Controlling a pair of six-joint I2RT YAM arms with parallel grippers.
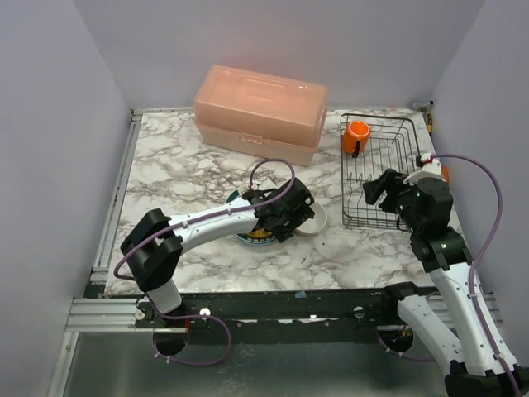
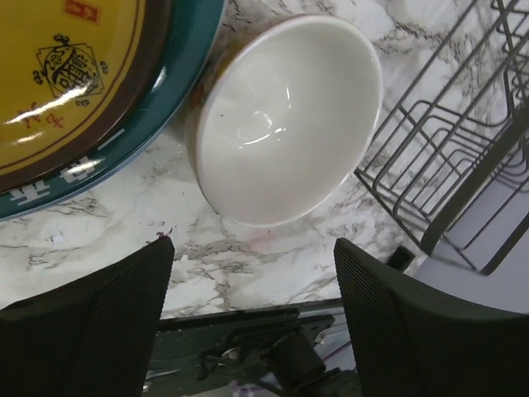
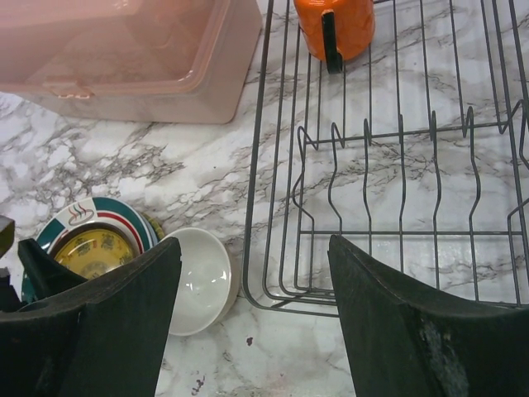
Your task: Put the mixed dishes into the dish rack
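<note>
Marble-patterned counter (image 1: 182,174) carries everything, with both arms reaching in from its near edge. Largest on it is the pink plastic box (image 1: 260,112), lid shut, sitting against the far edge near the middle. Next is the dish rack (image 1: 343,182), black wire, lying along the right edge from the far right corner towards the near edge, its row of upright prongs bare.

The left gripper (image 2: 252,273) hangs above the middle of the counter, a little towards the near edge, fingers spread wide and holding nothing; the bowl lies below the gap between them. The right gripper (image 3: 252,265) hovers over the near left corner of the rack, its fingers also parted and empty.

Among the dishes, a teal-rimmed plate (image 2: 157,116) lies flat near the middle of the counter with the yellow patterned plate (image 2: 66,74) stacked on it (any plate further down the stack cannot be made out). The cream-white bowl (image 2: 285,116) sits on the marble just right of that stack, between it and the rack, tilted, its rim right against the teal plate. Smallest is the orange mug (image 1: 356,135), already inside the rack at its far left corner, dark handle pointing towards the near edge
</note>
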